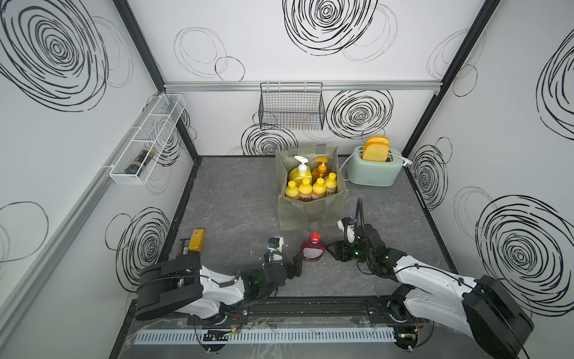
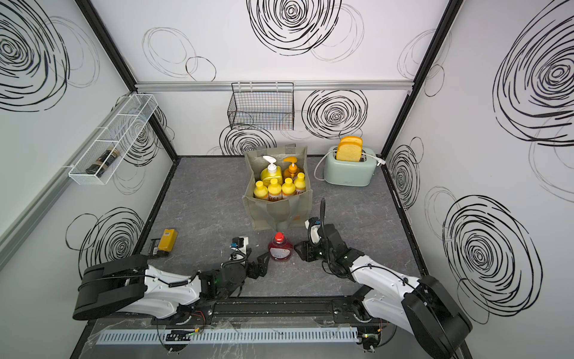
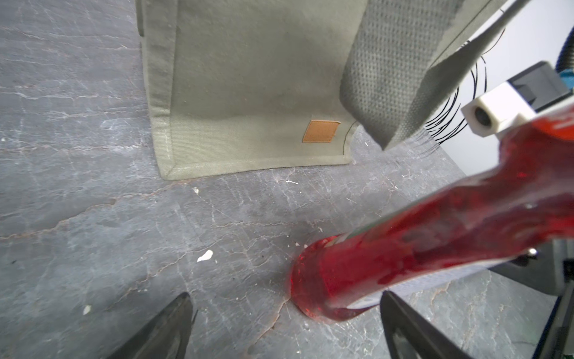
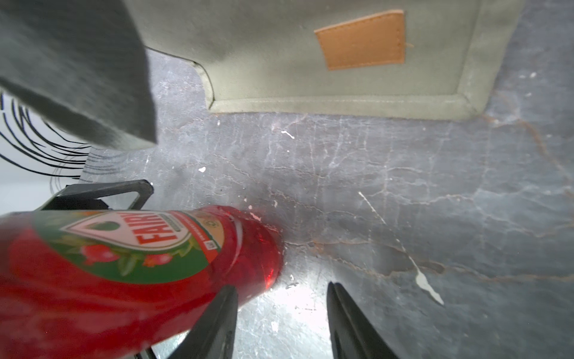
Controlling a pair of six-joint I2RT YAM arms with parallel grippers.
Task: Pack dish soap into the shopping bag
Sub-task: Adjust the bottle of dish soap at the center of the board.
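Dish soap, red bottle (image 1: pixel 313 250): squat, clear red plastic, red cap, green label with red fruit, letters "FAIR" readable in the right wrist view. It stands upright on the tabletop (image 1: pixel 236 202), just in front of the shopping bag (image 1: pixel 310 214) and apart from its near wall.

Left hand (image 1: pixel 297 264): fingers spread wide, nothing held. The bottle's base stands just ahead of the gap, closer to one finger.

Right hand (image 1: pixel 331 250): about half open, nothing between the fingers. The bottle sits at the outer side of one finger; cannot tell if they touch.

Bag: grey-green, mouth open, orange tag (image 3: pixel 321 131) low on the near wall. A strap handle (image 3: pixel 397 77) hangs down that wall above the bottle.

Inside the bag: four small yellow bottles (image 1: pixel 305 188) in a row behind the near wall, with the yellow pump bottle (image 1: pixel 300 171) and amber pump bottle (image 1: pixel 321 169) behind them.

Open room: bare tabletop left of the bag. The toaster (image 1: pixel 374 169) stands to the bag's far right, apart from it.
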